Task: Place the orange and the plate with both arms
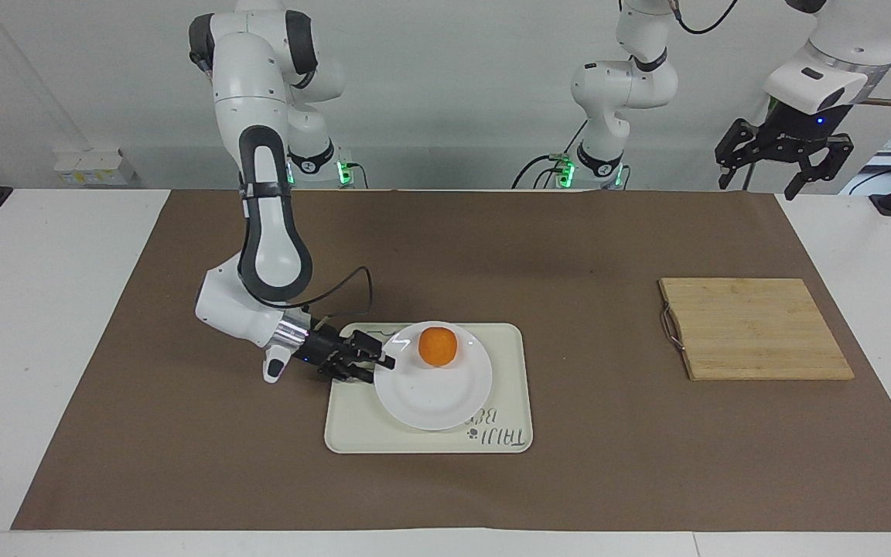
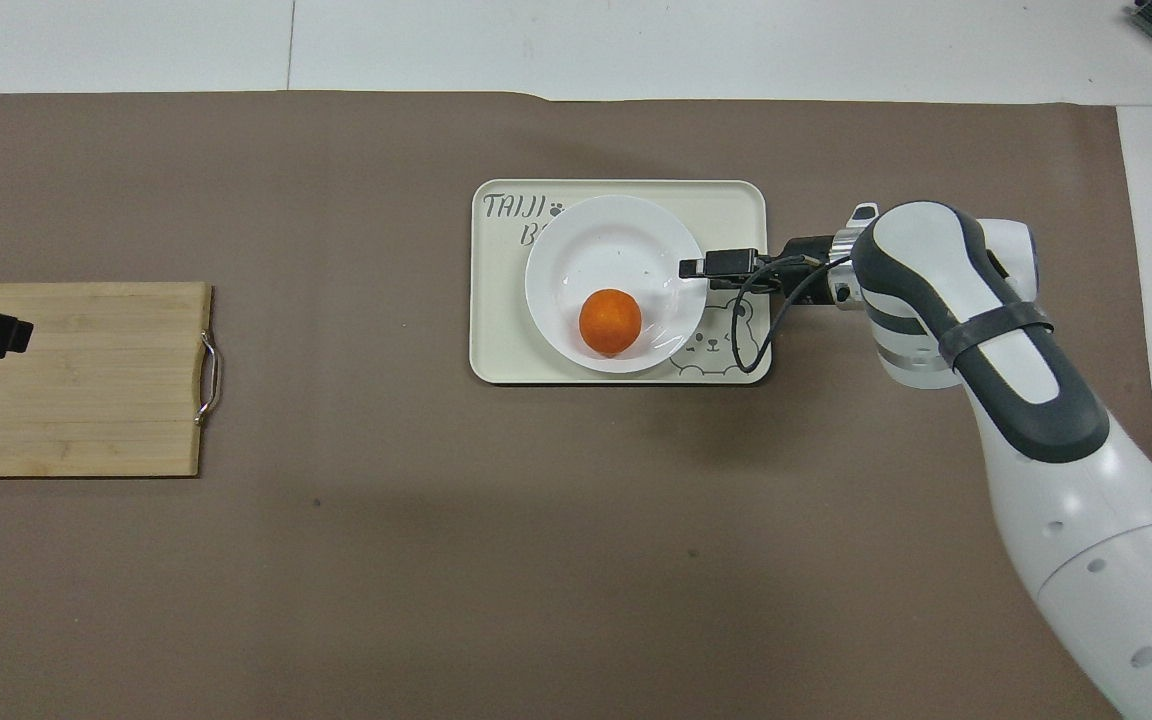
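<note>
The white plate (image 1: 430, 402) (image 2: 606, 235) lies on the cream tray (image 1: 507, 363) (image 2: 736, 200) in the middle of the table. The orange (image 1: 438, 346) (image 2: 610, 322) sits in the plate, on the part nearer the robots. My right gripper (image 1: 372, 365) (image 2: 701, 270) is low at the plate's rim on the right arm's side. It is open, with one fingertip over the rim. My left gripper (image 1: 782, 166) waits raised and open over the table's corner at the left arm's end, holding nothing.
A bamboo cutting board (image 1: 755, 329) (image 2: 76, 380) with a metal handle lies toward the left arm's end. A brown mat covers the table. A black cable loops from the right wrist over the tray's corner.
</note>
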